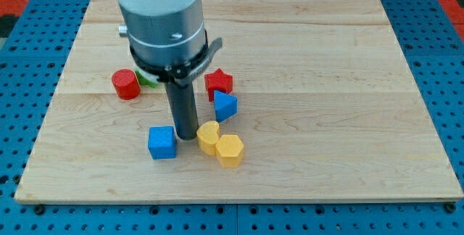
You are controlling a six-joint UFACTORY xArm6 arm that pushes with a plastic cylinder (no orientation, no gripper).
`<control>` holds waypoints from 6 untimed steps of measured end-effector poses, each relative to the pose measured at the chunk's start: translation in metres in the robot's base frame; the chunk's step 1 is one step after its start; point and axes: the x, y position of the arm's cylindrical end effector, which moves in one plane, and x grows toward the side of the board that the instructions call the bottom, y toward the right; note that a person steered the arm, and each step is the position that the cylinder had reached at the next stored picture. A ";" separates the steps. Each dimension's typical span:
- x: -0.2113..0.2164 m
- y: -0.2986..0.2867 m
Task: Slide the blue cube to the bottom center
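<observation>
The blue cube (162,142) lies on the wooden board (304,83), left of centre near the view's bottom. My tip (186,136) rests on the board just right of the blue cube, between it and a yellow block (208,136). The tip is close to both; I cannot tell whether it touches either one. The arm's grey body rises above it and hides part of the board behind.
A yellow hexagonal block (230,150) sits right of the yellow block. A blue triangular block (225,106) and a red star (218,83) lie above them. A red cylinder (125,84) stands at left, with a green block (148,78) partly hidden behind the arm.
</observation>
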 end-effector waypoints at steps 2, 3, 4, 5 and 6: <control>0.045 0.001; 0.084 -0.048; 0.061 -0.089; 0.021 -0.081; 0.012 -0.024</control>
